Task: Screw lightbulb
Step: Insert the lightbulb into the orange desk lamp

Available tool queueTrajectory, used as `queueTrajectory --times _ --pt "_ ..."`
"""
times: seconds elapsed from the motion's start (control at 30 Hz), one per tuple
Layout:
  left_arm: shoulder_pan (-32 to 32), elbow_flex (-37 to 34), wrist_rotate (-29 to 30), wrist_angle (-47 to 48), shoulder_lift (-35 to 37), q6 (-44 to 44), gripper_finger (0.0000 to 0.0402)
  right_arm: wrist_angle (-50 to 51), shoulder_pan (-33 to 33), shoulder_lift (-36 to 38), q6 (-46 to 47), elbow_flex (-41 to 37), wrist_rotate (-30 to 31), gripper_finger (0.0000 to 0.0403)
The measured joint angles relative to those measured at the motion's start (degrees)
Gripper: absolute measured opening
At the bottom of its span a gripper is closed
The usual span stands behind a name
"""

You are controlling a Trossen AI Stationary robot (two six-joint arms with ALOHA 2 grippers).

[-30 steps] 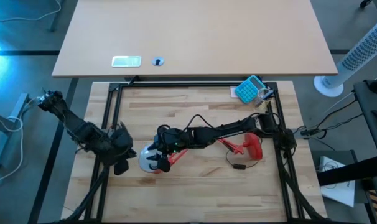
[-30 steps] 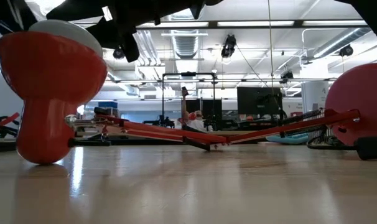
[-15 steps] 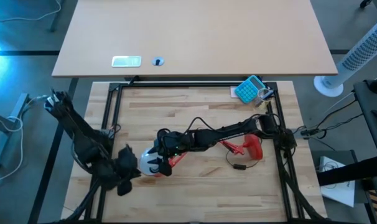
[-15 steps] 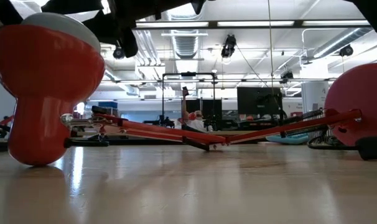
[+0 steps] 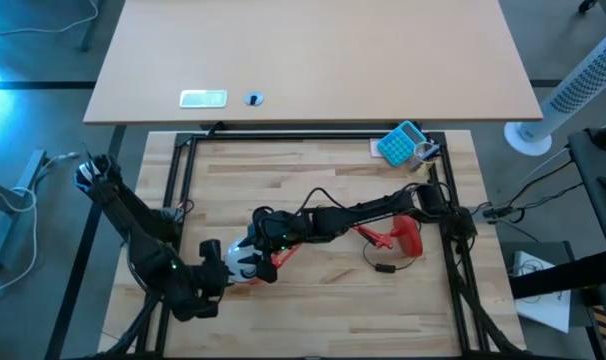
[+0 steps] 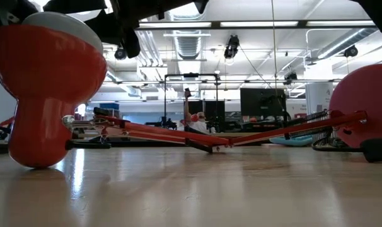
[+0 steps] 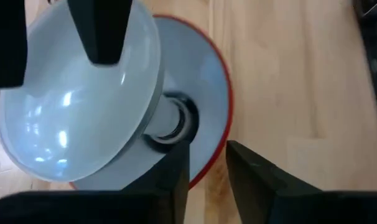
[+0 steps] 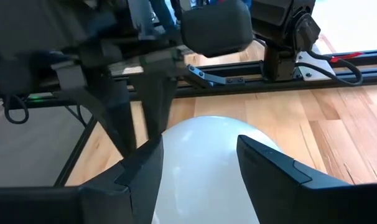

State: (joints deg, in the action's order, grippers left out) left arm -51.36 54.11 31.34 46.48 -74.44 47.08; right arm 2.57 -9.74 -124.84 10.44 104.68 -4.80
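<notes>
No legible text, label, brand, number or sign is shown in any view. Marks on the small white plate (image 5: 203,98) lying on the far surface (image 5: 313,60) cannot be read.

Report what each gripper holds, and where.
Right gripper: the small white lightbulb, fingers on either side of its rounded dome. Left gripper: nothing visibly held, jaws slightly apart beside the red lamp shade.
</notes>
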Motion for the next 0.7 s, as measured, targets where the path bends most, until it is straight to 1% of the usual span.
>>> queueTrajectory --times 0.17,0.3,0.43,0.6,0.7 --pt "0.3 -0.6 -0.3 0.3 -0.5 0.6 0.0128 -0.1 -0.1 0.0 0.0 0.0 -0.1 0.0199" --pt "0.4 -0.6 -0.5 0.7 -0.5 2.2 0.0129 -0.7 -0.8 0.0 0.6 0.0 -0.1 0.0199" --pt "0.7 -0.7 -0.7 0.9 -0.4 2.3 0.011 -1.1 -1.7 0.0 1.0 0.0 -0.1 0.0199" --pt "1.1 -0.8 -0.8 0.6 -0.4 0.9 0.0068 -1.3 -2.3 0.0 1.8 0.0 0.7 0.0199" --pt "1.1 -0.8 -0.9 0.5 -0.3 0.3 0.0051 -1.3 -2.3 0.0 2.8 0.0 1.1 0.0199"
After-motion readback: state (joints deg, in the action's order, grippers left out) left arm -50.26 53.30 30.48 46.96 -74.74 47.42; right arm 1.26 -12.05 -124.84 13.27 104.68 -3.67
